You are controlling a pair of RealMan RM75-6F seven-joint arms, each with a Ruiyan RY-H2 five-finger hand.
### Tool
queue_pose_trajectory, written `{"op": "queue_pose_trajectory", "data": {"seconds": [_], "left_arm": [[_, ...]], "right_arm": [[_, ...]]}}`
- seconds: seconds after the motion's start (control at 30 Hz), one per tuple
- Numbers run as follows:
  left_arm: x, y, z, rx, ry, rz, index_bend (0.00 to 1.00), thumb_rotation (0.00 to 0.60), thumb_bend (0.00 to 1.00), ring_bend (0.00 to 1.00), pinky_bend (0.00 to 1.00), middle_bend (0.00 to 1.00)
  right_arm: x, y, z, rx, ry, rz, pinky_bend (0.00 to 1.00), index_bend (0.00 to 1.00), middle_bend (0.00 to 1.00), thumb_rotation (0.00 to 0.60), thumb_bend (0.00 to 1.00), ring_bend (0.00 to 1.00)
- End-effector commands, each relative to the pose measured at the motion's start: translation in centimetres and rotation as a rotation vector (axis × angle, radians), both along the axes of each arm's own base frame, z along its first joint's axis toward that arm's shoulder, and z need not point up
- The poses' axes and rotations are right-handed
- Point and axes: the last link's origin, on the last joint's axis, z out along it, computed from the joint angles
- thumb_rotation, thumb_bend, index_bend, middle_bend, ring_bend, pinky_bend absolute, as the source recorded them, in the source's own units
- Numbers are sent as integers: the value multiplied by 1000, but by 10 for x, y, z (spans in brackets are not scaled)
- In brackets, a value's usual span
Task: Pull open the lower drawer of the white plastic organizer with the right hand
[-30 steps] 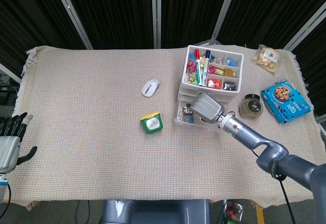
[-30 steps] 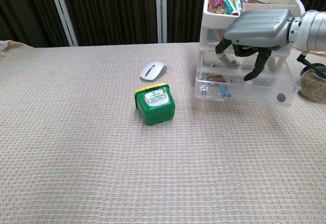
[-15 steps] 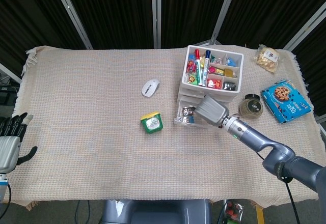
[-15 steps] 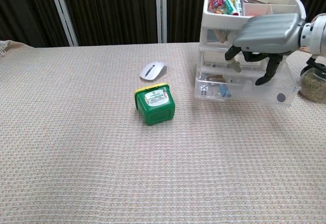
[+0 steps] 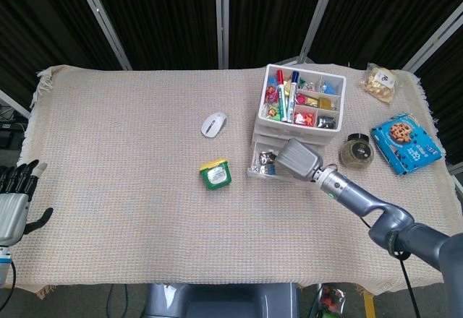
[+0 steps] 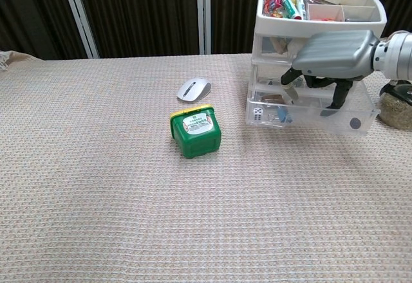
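Hovering over the front of the organizer, the right hand (image 6: pixel 329 56) has its fingers (image 6: pixel 337 96) curled down and dipping into the lower drawer (image 6: pixel 309 112), which already sticks out a good way from the white plastic organizer (image 5: pixel 298 114). Honestly I can't tell if the fingertips are actually hooked on the drawer's front wall or just hanging inside it, so whether it's gripping anything is anyone's guess from these shots.

What matters for the pull: the drawer sits directly under the hand and slides toward the robot, its long side running left-right across the table (image 5: pixel 130 152). So any more pulling means dragging straight back toward the near edge, not sideways.

The organizer sits on the right half of the table, so the right arm is the near one by far. The left hand (image 5: pixel 13 206) is way off at the near-left corner, fingers spread, holding nothing.

Working outward: a green box (image 6: pixel 196 128) lies just left of the drawer, a white mouse (image 6: pixel 194 89) behind that, and a jar (image 5: pixel 356 150) to the organizer's right.
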Motion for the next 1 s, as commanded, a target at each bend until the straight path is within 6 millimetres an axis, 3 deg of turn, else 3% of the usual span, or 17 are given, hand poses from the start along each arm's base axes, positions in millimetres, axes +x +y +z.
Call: {"op": "queue_pose_trajectory", "data": {"seconds": [0.03, 1.0], "left_arm": [[0, 0, 0, 0, -1, 0, 68, 600, 320, 0, 0, 0], [0, 0, 0, -2, -7, -2, 72, 600, 313, 0, 0, 0]], "right_arm": [[-1, -1, -2, 0, -1, -5, 667, 498, 992, 600, 0, 998], [-4, 0, -9, 10, 10, -24, 665, 587, 992, 600, 34, 998]]}}
